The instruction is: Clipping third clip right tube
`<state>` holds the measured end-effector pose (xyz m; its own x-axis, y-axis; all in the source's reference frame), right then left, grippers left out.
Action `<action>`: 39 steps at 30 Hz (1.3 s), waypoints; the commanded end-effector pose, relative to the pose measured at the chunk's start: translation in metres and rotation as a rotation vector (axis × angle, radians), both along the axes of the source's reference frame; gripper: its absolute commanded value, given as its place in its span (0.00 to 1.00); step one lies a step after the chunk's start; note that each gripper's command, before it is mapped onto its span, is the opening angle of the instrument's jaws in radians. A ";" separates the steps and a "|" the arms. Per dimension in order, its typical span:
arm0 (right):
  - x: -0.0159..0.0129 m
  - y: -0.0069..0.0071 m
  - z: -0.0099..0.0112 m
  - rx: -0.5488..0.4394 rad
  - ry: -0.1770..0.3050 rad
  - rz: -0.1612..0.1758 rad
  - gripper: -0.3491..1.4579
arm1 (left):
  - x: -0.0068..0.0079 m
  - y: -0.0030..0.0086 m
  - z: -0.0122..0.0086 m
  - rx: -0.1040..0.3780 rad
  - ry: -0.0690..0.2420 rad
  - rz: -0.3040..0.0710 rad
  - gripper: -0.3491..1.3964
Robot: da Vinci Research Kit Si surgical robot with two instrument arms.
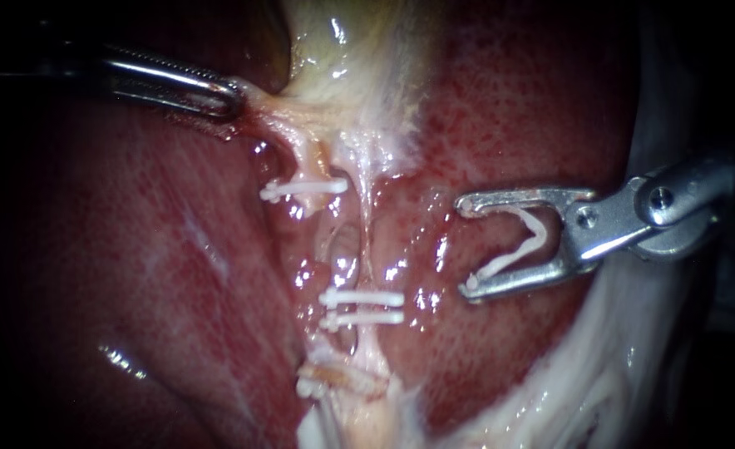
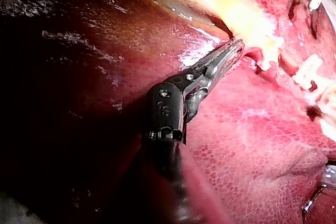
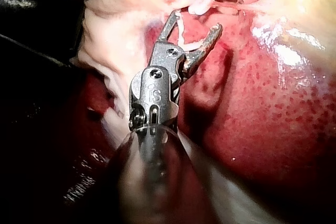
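Endoscope light is frontal: the wet, dark red liver surface (image 1: 509, 116) carries glare spots; margins fall to black. Left wrist view: pale yellow gallbladder tissue (image 2: 251, 24) is overexposed. Right wrist view: the grey metal right instrument (image 3: 195, 20), a white plastic clip (image 3: 181, 36) bright between its jaws, shadows the liver beside it.

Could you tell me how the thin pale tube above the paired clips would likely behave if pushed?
The tube looks thin and strand-like, so probably floppy, bending aside rather than resisting. Its wet sheen suggests it may slip off the loaded clip in the right instrument. The paired clips likely anchor it below.
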<state>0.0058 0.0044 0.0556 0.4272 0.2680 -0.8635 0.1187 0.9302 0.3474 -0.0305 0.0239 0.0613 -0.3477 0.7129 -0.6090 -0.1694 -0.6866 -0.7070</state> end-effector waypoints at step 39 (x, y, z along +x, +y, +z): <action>0.0104 0.0000 0.0040 0.368 0.021 0.072 0.47 | 0.0026 0.0023 -0.0080 -0.036 -0.016 -0.042 0.00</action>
